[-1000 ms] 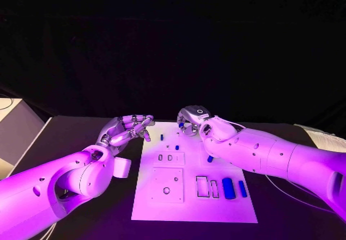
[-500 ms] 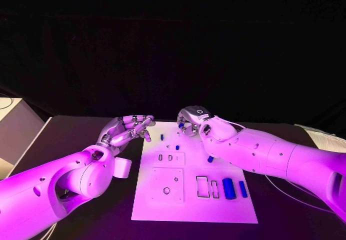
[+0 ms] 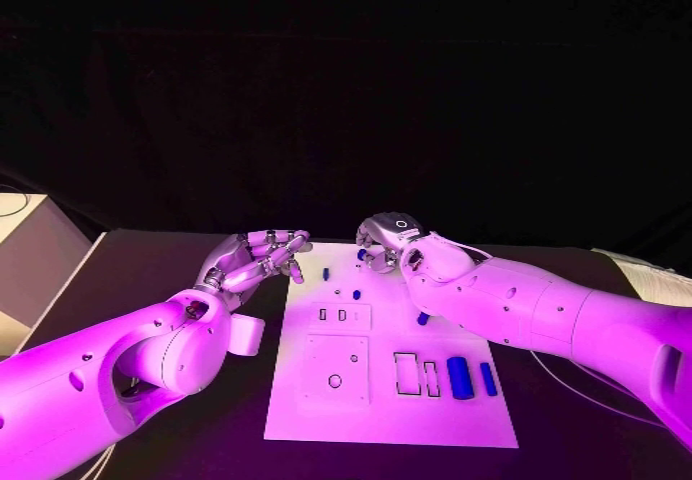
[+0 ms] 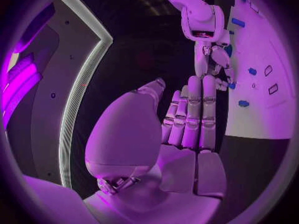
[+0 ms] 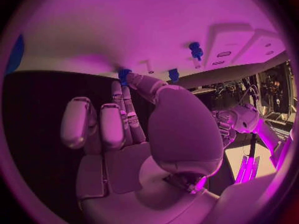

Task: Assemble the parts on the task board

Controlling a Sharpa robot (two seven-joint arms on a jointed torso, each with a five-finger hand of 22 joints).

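Observation:
The white task board [image 3: 389,415] lies in the middle of the table. Near its far edge my right hand [image 3: 384,240] has its thumb tip at a small blue part [image 5: 123,75] there, the fingers opened away from it. The left wrist view shows that right hand [image 4: 212,59] over the board [image 4: 261,109]. My left hand [image 3: 260,256] hovers beside the board's far left corner, fingers loosely bent and together, thumb apart, holding nothing [image 4: 190,114]. Small blue parts [image 3: 326,272] [image 3: 355,295] stand on the far half of the board. Two long blue parts [image 3: 459,377] [image 3: 486,377] lie at the near right.
Two small slots [image 3: 332,314], two rectangular outlines [image 3: 405,372] and a round hole [image 3: 335,380] mark the board. Another blue part [image 3: 421,318] shows beside my right forearm. A pale box [image 3: 29,250] stands at the table's left edge. Dark table surrounds the board.

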